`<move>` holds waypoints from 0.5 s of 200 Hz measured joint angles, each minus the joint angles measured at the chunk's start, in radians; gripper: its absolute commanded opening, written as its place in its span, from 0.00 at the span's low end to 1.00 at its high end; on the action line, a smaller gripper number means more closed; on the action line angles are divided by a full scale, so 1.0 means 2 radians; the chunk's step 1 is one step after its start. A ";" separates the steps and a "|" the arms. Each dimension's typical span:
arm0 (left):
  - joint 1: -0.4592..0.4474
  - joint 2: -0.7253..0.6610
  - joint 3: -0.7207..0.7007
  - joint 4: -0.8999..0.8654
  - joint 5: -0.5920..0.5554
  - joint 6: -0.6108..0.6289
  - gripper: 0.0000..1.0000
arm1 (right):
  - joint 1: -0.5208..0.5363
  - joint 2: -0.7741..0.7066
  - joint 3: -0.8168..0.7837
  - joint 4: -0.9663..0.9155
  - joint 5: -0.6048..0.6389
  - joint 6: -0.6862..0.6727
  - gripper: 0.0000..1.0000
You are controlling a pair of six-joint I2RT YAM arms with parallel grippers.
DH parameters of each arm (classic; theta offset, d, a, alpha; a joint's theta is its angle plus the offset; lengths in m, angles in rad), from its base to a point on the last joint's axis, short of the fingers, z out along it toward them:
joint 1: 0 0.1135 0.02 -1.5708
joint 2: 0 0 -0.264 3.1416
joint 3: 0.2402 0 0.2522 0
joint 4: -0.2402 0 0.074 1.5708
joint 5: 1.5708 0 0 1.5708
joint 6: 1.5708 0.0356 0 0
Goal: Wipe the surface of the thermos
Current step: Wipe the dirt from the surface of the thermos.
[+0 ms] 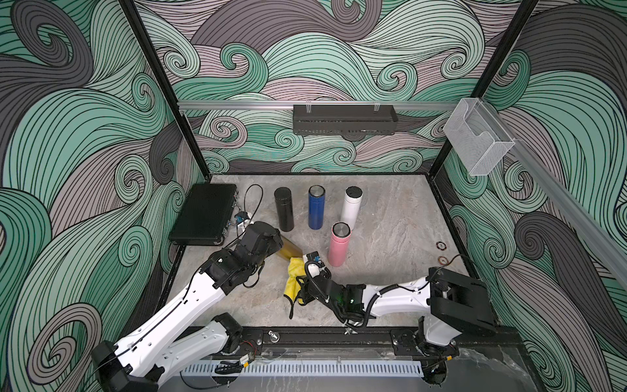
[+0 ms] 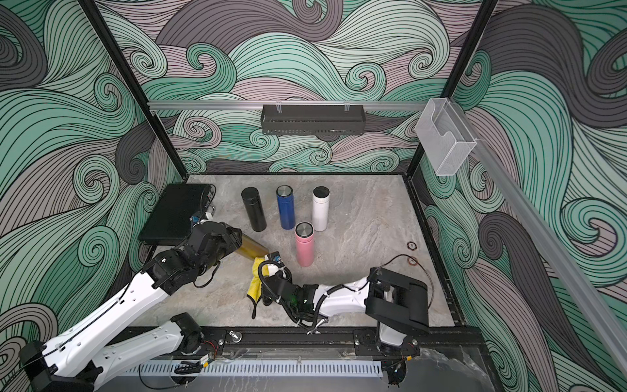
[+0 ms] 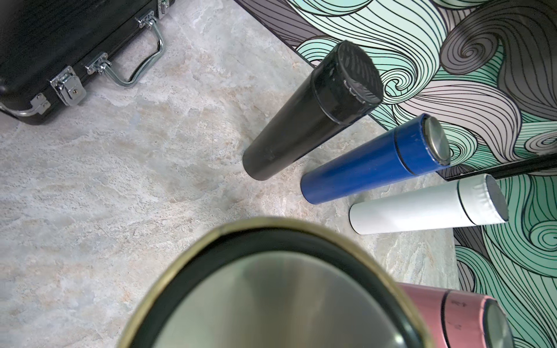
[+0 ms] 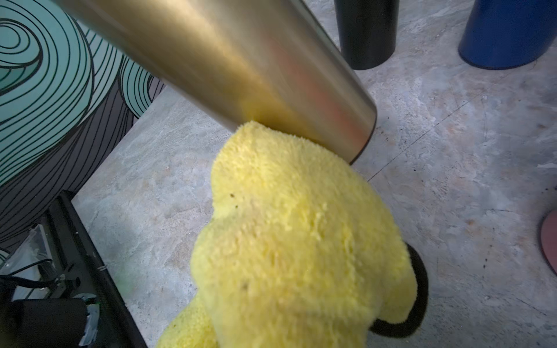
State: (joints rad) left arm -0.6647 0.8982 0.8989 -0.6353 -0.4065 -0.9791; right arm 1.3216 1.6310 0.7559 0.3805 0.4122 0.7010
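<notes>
Right wrist view — yellow cloth touches gold thermos; right gripper clenches cloth, fingers hidden — left gripper grasps thermos.

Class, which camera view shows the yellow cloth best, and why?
The right wrist view: the yellow cloth fills much of the frame, touching the gold thermos. Both top views show it small, partly behind the right arm. The left wrist view misses it.

A tilted gold thermos has its lower end against a yellow cloth
</notes>
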 measured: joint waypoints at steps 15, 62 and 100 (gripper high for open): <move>0.000 -0.010 0.000 0.008 0.006 0.023 0.00 | -0.001 -0.005 0.017 -0.002 0.000 -0.008 0.00; 0.000 -0.029 0.000 0.015 0.021 0.088 0.00 | -0.019 -0.004 0.038 -0.014 -0.011 0.000 0.00; 0.000 -0.040 -0.007 0.020 0.022 0.143 0.00 | -0.025 -0.032 0.038 -0.085 -0.069 0.007 0.00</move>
State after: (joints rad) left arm -0.6647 0.8173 0.8841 -0.5961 -0.3634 -0.6937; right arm 1.2713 1.5677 0.8318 0.2108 0.2737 0.7151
